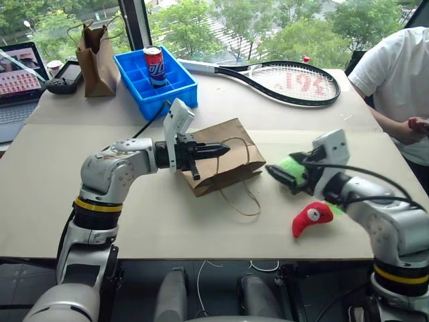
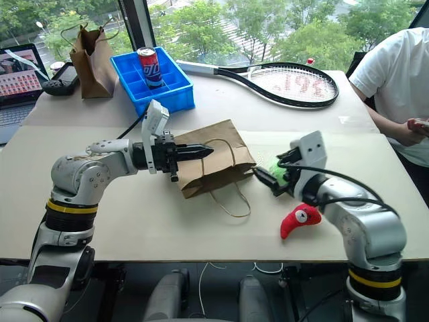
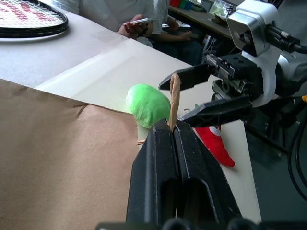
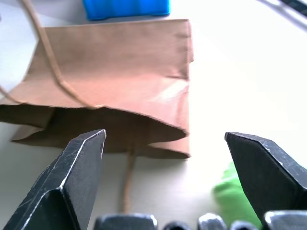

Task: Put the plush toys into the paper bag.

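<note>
Toys first: the rounded light-green plush blob (image 3: 147, 104) lies on the pale tabletop (image 1: 134, 228) just beside the mouth of the wide tan kraft paper bag (image 1: 218, 157), which lies flat mid-table. The red chili-shaped plush (image 1: 310, 217) sits near the table's front edge. The left gripper (image 1: 216, 150) is clenched on the bag's twisted-paper loop handle (image 3: 174, 98). The right gripper (image 4: 165, 158) hangs spread wide, empty, above the green blob. Bare tabletop stretches left of the bag.
</note>
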Available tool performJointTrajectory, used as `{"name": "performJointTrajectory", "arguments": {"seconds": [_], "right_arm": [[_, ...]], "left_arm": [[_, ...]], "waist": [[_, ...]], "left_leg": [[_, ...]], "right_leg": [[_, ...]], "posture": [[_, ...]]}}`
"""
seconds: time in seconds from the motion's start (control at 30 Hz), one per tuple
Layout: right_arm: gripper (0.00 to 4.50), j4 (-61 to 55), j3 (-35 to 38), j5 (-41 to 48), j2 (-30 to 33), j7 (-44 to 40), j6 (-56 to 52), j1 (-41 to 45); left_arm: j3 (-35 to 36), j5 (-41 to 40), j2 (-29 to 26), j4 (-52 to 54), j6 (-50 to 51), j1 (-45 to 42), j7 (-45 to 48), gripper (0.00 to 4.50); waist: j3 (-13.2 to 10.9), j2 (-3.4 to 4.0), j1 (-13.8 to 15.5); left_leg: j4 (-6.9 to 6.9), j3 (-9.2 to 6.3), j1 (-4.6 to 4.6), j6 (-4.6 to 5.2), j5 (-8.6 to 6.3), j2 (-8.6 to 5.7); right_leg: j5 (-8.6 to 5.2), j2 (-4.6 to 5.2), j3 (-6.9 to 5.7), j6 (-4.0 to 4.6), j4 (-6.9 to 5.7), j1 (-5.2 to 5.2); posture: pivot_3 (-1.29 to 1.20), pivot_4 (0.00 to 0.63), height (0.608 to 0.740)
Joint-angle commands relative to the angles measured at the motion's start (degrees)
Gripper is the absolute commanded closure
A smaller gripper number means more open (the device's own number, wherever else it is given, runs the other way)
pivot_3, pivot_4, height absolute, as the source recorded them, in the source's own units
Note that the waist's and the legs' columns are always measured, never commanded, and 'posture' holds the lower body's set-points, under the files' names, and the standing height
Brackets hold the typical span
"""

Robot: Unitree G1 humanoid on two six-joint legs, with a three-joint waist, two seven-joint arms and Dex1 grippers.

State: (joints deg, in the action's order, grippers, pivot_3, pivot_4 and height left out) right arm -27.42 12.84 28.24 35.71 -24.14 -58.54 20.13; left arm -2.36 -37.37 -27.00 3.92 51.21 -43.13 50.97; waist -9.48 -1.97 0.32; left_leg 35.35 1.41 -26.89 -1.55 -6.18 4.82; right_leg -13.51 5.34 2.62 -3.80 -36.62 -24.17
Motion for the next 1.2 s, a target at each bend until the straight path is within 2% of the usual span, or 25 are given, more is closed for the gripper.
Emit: {"name": "performJointTrajectory", "arguments": {"seconds": [0.03, 0.2, 0.27, 0.37, 0.47, 0.5, 0.53, 0.67, 0.77, 0.9, 1.03, 1.2], "right_arm": [[0.07, 7.5, -1.8, -4.5, 1.7, 0.2, 4.8, 1.0], [0.07, 19.8, -7.8, -9.7, -0.3, 0.4, 10.4, 2.4], [0.59, 25.1, -9.5, -11.5, -2.2, 0.8, 13.1, 2.2], [1.5, 26.4, -11.3, -13.6, -2.1, 0.0, 15.3, 0.7], [2.51, 22.6, -10.9, -13.7, -0.3, -2.0, 16.0, -0.5], [2.75, 20.1, -11.1, -14.3, 1.9, -3.3, 16.1, -1.0], [3.22, 17.3, -10.8, -14.3, 4.2, -4.9, 16.1, -1.1], [4.42, 7.7, -7.8, -7.9, 8.8, -10.9, 11.1, 0.0], [4.5, 2.2, -8.7, -4.0, 8.9, -12.6, 6.1, 0.3], [4.5, -0.4, -13.4, -3.6, 4.3, -9.5, 2.5, 3.4], [4.5, 3.6, -19.0, -6.5, -0.6, -7.1, 3.1, 8.6], [4.5, 11.9, -22.5, -8.6, -6.8, -5.7, 4.6, 15.5]], "left_arm": [[1.8, -1.2, 0.7, 0.8, -0.4, -3.0, -0.5, 4.5], [2.6, -1.8, 1.3, 0.4, 0.0, -4.7, -1.1, 4.5], [2.5, -1.8, 1.4, 0.3, -0.1, -5.0, -1.3, 4.5], [2.3, -1.4, 1.5, -0.1, -0.3, -5.5, -1.3, 4.5], [2.7, -1.4, 2.1, -1.1, -0.2, -6.5, -2.1, 4.5], [2.6, -1.4, 2.2, -1.3, -0.3, -6.7, -2.2, 4.5], [2.6, -1.3, 2.4, -1.7, -0.3, -7.1, -2.4, 4.5], [2.1, -1.1, 3.3, -3.2, 0.1, -8.2, -3.4, 4.5], [1.9, -1.0, 4.2, -3.4, 0.1, -8.3, -4.3, 4.5], [2.2, -1.9, 5.3, -2.4, 1.2, -8.6, -5.6, 4.5], [2.3, -3.2, 6.2, -0.8, 2.6, -8.7, -5.9, 4.5], [1.4, -4.4, 7.1, 1.6, 4.0, -8.1, -5.8, 4.5]], "waist": [[0.0, 0.0, 0.0], [0.0, 0.0, -0.4], [0.0, 0.01, -0.7], [0.0, 0.01, -0.9], [0.0, 0.01, -0.8], [0.0, 0.01, -0.7], [0.0, 0.01, -0.5], [0.0, 0.01, -0.4], [0.0, 0.01, -0.8], [0.0, 0.01, -1.2], [0.0, 0.02, -1.1], [0.0, 0.02, -1.0]], "left_leg": [[0.0, 0.0, 0.01, 0.0, 0.0, 0.0], [-0.01, 0.0, 0.0, 0.01, 0.01, -0.01], [-0.01, 0.0, 0.0, 0.01, 0.01, 0.0], [-0.01, -0.01, 0.03, 0.01, 0.01, -0.01], [-0.01, -0.02, 0.06, 0.01, 0.01, -0.02], [-0.01, -0.02, 0.06, 0.01, 0.01, -0.02], [-0.01, -0.02, 0.05, 0.01, 0.01, -0.04], [0.0, -0.01, -0.01, 0.0, 0.01, -0.06], [-0.03, -0.02, 0.04, 0.0, 0.01, -0.02], [-0.04, -0.05, 0.03, 0.0, 0.01, -0.02], [-0.04, -0.05, 0.03, 0.0, 0.01, -0.03], [-0.04, -0.05, -0.01, 0.0, 0.02, -0.04]], "right_leg": [[0.0, -0.01, 0.0, -0.02, -0.01, 0.02], [0.08, -0.02, 0.03, -0.22, -0.02, -0.02], [0.09, -0.03, 0.03, -0.22, -0.04, -0.02], [0.08, -0.03, 0.03, -0.25, -0.04, 0.04], [0.07, -0.03, 0.03, -0.26, -0.03, 0.11], [0.08, -0.03, 0.03, -0.26, -0.03, 0.11], [0.07, -0.02, 0.04, -0.26, -0.03, 0.1], [0.06, -0.01, 0.09, -0.26, 0.0, 0.03], [0.05, -0.06, 0.09, -0.27, -0.03, 0.03], [0.04, -0.06, 0.09, -0.26, -0.04, 0.01], [0.05, -0.06, 0.1, -0.26, -0.05, -0.02], [0.05, -0.06, 0.1, -0.26, -0.03, -0.01]], "posture": [[0.0, 0.15, 0.735], [0.0, 0.15, 0.735], [0.0, 0.15, 0.735], [0.0, 0.15, 0.735], [0.0, 0.15, 0.735], [0.0, 0.15, 0.735], [0.0, 0.15, 0.735], [0.0, 0.15, 0.735], [0.0, 0.15, 0.735], [0.0, 0.15, 0.735], [0.0, 0.15, 0.735], [0.0, 0.15, 0.735]]}}
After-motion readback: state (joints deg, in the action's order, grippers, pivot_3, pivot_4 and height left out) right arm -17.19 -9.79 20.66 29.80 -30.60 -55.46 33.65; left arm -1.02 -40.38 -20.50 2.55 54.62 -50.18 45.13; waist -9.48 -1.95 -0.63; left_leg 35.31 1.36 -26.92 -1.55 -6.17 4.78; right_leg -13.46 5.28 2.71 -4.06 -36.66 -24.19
